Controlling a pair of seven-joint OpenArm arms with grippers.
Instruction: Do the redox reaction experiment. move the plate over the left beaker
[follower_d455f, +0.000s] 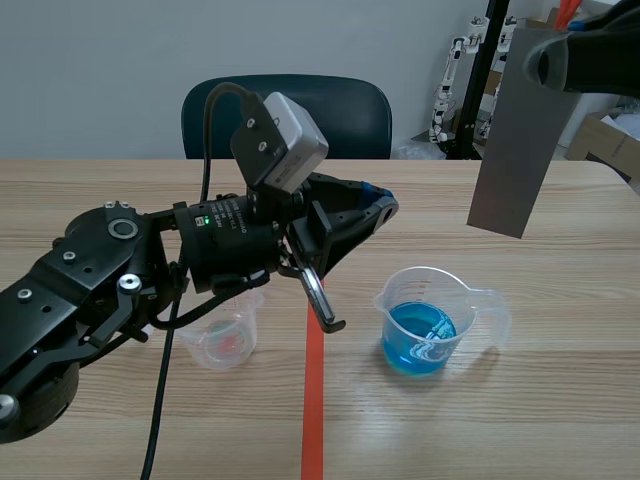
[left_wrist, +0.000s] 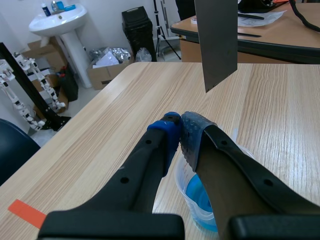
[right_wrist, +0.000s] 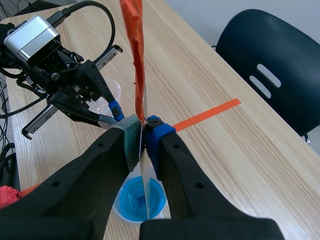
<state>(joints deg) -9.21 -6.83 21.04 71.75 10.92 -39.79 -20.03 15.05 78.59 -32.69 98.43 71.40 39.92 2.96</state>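
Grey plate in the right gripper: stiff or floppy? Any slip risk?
Probably stiff: the grey plate hangs straight and flat below the right gripper, with no visible bend. Likely light: edge-on in the right wrist view it is a thin sliver. It looks smooth and is pinched only near its upper end, so a bump could swing or slip it.
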